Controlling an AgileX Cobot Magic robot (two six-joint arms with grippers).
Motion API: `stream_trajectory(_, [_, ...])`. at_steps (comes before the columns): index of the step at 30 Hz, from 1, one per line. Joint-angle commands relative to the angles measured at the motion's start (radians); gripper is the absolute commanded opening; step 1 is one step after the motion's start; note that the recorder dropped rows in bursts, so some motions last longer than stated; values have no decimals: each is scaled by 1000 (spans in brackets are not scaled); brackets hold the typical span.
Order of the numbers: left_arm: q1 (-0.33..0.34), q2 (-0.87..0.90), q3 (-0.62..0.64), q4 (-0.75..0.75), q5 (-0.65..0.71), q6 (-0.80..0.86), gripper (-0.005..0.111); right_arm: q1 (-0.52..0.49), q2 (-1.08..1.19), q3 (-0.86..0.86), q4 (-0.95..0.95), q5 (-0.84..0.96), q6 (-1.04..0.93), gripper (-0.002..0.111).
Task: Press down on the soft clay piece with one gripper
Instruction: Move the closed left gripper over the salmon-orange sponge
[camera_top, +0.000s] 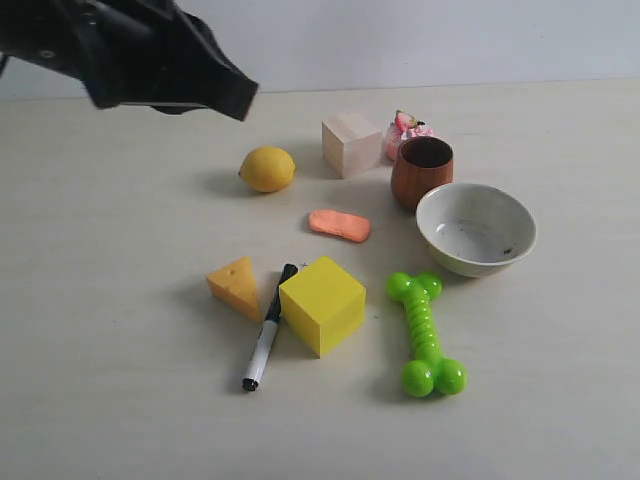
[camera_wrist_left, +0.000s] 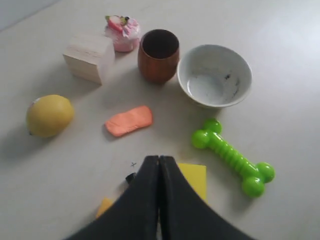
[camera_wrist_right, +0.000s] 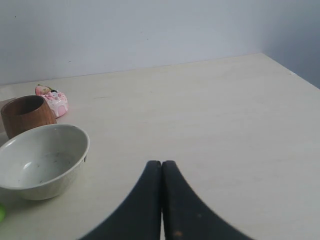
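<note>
Two grippers, each with its fingers closed on nothing: the left gripper (camera_wrist_left: 159, 161) hangs above the bench (camera_top: 120, 420), the right gripper (camera_wrist_right: 161, 165) waits out beyond the bowl (camera_wrist_right: 75, 170). The clay piece (camera_top: 340, 225) lies flat between the lemon (camera_top: 267, 168) and the yellow cube (camera_top: 322, 304) (near the wooden cup (camera_top: 421, 170), not touching it). Joined tips suit pressing; the left one should likely centre over the lump, come straight down, and stop once it dents.

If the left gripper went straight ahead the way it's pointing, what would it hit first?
Probably the soft clay piece, or the table right beside it; the left gripper aims slightly off the clay's end, and depth is unclear.
</note>
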Motion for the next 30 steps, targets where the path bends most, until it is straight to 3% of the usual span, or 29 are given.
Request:
stream_trajectory(1, [-50, 129, -86, -2, 32, -49, 0, -5, -6, 4, 1, -6, -2, 0])
stream_trajectory(9, [-91, 321, -217, 36, 46, -87, 0, -5, -6, 4, 1, -6, -2, 0])
stream_trajectory(30, [-91, 730, -534, 164, 143, -85, 0, -5, -6, 4, 1, -3, -2, 0])
